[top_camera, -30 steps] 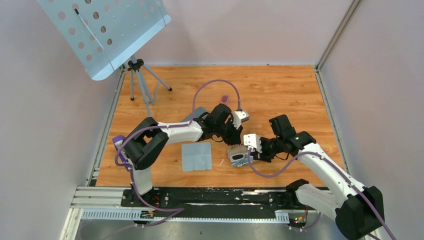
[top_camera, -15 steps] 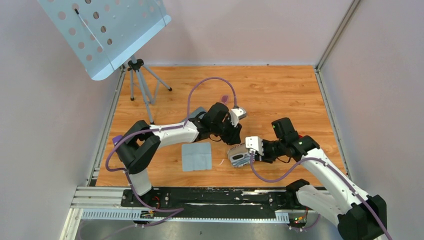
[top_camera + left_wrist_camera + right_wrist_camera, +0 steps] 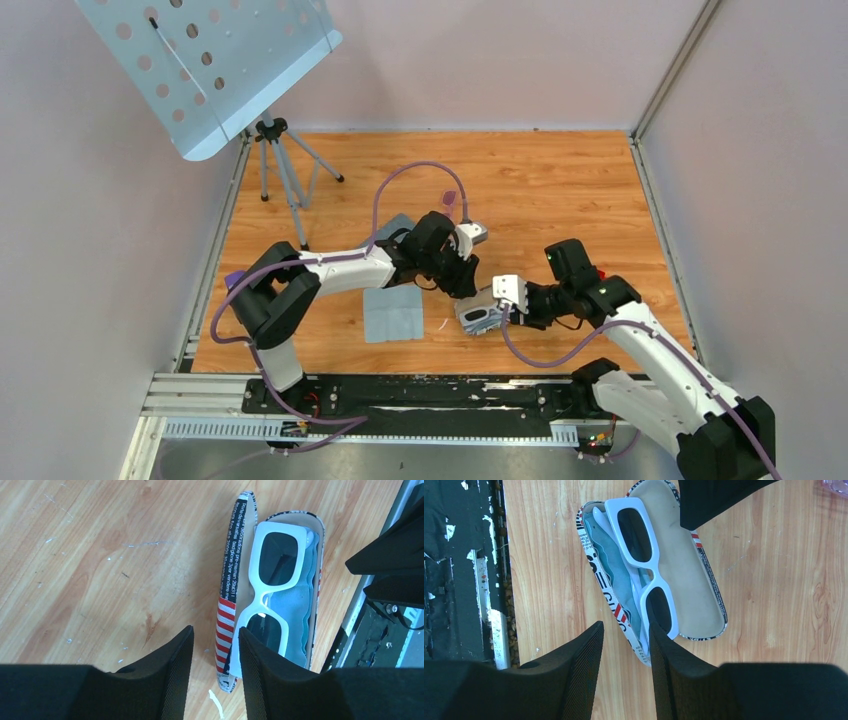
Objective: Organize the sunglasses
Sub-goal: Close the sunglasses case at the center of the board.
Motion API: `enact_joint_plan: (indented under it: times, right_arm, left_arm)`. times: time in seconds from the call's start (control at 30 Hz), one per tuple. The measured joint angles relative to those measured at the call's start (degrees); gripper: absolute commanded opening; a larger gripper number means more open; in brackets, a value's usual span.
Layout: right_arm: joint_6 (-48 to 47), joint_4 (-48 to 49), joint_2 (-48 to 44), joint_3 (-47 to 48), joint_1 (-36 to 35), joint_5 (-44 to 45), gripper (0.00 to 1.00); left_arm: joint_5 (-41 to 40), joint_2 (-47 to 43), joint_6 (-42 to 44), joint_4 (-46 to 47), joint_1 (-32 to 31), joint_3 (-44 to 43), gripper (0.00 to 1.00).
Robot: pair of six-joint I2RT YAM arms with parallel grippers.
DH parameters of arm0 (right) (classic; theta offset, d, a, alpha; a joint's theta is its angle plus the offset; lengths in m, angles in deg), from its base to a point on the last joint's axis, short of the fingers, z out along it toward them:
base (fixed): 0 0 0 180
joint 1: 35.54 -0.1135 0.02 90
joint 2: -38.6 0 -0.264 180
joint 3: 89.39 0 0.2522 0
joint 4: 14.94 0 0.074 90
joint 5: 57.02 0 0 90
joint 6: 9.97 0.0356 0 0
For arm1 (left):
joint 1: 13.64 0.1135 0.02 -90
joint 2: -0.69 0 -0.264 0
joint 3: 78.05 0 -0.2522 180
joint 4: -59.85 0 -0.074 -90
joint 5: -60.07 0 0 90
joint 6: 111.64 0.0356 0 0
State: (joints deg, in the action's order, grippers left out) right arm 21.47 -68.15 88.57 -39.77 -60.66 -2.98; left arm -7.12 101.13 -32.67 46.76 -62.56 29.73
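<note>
Left gripper (image 3: 215, 640) and right gripper (image 3: 625, 635): both part-spread, empty, over the open flag case (image 3: 694, 580) by the worktop (image 3: 560, 170) near edge. White pair (image 3: 650, 575) sits inside. Purple sunglasses (image 3: 449, 197) lie mid-worktop, farther back. You likely close the lid next: brace the base and press slowly.

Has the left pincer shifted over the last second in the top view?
Yes. The left pincer has slid toward the near edge and slightly leftward, ending closer to the grey cloth.
</note>
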Motion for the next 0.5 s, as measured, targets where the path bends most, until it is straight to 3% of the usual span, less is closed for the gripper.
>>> enact_joint_plan:
  times: [0.5]
  right_arm:
    - [0.6,1.2,-0.5,-1.0,0.0,0.0,0.43]
  left_arm:
    - [4.1,3.0,1.7,-4.2,0.0,-1.0,0.19]
